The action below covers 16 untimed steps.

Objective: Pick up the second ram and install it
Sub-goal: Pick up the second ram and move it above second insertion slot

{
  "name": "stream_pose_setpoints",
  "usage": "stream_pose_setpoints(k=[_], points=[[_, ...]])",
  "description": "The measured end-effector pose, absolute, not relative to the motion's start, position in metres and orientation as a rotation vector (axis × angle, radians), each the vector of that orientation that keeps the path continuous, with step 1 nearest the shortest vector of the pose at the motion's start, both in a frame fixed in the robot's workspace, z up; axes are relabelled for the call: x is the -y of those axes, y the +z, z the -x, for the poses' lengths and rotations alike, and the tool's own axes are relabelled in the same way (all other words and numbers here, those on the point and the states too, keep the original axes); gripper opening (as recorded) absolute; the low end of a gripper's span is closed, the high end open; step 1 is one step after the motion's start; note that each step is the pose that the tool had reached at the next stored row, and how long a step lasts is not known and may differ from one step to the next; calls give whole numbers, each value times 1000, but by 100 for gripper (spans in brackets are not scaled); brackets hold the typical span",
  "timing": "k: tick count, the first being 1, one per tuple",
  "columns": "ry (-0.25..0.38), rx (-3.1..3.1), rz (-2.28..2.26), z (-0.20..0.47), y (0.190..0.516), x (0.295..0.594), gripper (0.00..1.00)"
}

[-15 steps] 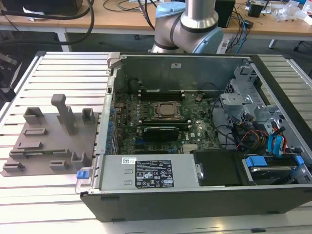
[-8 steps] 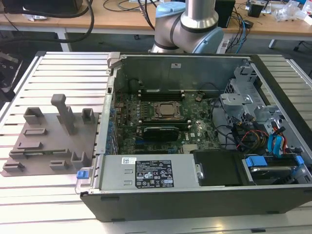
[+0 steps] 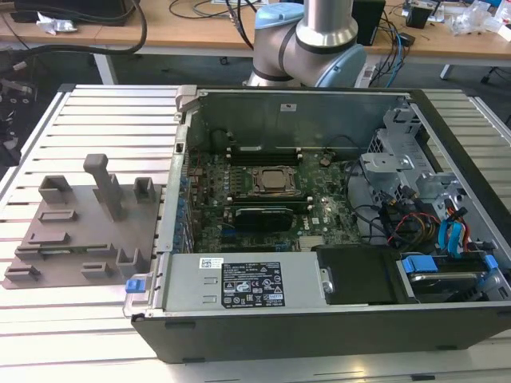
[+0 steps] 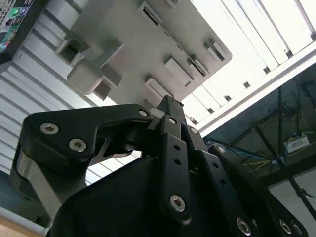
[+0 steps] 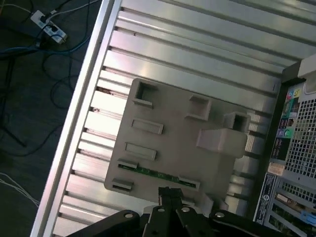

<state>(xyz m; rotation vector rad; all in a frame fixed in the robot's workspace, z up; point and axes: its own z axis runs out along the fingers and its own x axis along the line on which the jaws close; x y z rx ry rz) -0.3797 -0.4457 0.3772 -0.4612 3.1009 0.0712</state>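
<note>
Above the holder (image 5: 177, 133), my gripper (image 5: 170, 193) hangs closed and empty near the ram (image 5: 158, 174); lowered like this, I'd crush it instead of gripping it.

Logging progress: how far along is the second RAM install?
Nothing looks done yet: the second ram lies in the grey holder, not picked up. In hand: the gripper is poised right by it. Left: the pickup and seating it in the computer case.
</note>
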Motion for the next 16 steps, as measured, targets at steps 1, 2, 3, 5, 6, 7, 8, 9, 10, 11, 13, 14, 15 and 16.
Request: stream_pose_setpoints(k=[1,2,3,5,6,7,8,9,10,11,13,14,15,16], points=[[71,-3095,504,380,377,446,10],[71,-3090,538,380,377,446,10],[72,-3083,580,380,377,446,10],[72,-3070,650,380,377,446,10],[72,-3061,694,380,377,446,10],[72,-3057,711,380,377,446,10],[72,-3053,728,380,377,446,10],[72,-3045,766,380,377,446,10],[72,-3038,793,380,377,446,10],[72,-3034,809,380,377,446,10],[72,-3023,851,380,377,446,10],[72,-3012,891,380,377,446,10],[72,-3004,920,380,377,446,10],[72,-2995,951,380,377,446,10]])
